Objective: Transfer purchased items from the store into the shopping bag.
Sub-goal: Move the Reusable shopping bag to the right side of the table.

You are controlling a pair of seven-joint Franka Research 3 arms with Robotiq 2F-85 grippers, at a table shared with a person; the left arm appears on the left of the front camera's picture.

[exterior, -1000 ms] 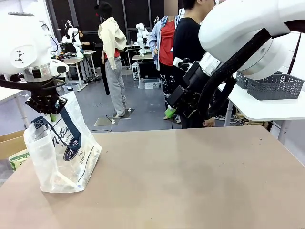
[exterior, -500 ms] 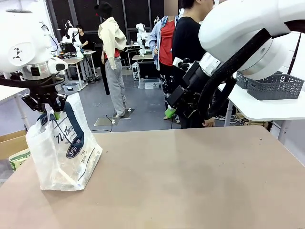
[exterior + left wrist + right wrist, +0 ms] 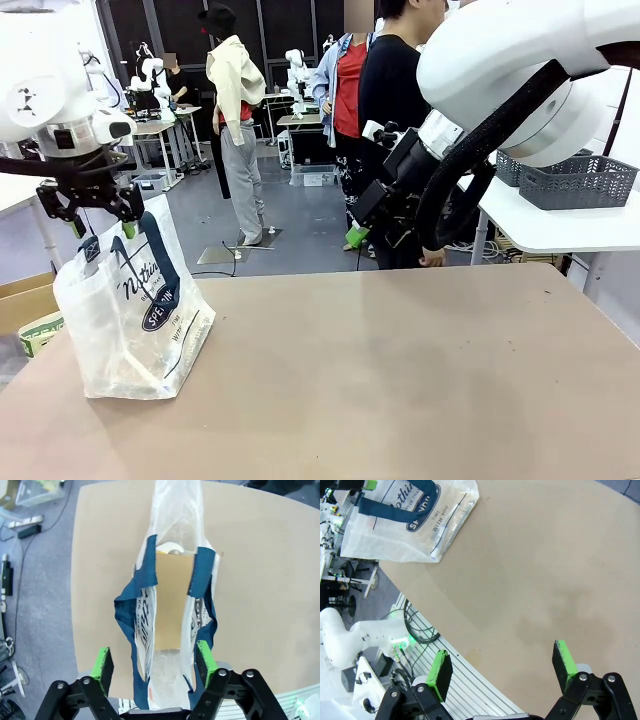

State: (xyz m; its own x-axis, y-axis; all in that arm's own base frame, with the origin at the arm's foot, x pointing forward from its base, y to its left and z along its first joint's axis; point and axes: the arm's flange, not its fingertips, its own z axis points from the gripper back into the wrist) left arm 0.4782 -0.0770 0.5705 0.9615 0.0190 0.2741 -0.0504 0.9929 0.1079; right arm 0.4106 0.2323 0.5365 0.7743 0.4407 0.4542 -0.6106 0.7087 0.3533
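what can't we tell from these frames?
- Front view: contents of the translucent clear plastic bag with navy strap handles; cloudy film hides them.
- Left wrist view: the pale round thing deep in the bag; too small to identify.
- Front view: one of the right gripper fingertips; the black gripper and hose block it.

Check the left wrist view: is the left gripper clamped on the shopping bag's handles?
No. The left gripper stands open, its green pads spread to either side of the shopping bag and its navy handles.

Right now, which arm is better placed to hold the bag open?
Left, probably: the left gripper hangs open right above the bag, pads straddling its mouth. The right gripper, open, is over bare table.
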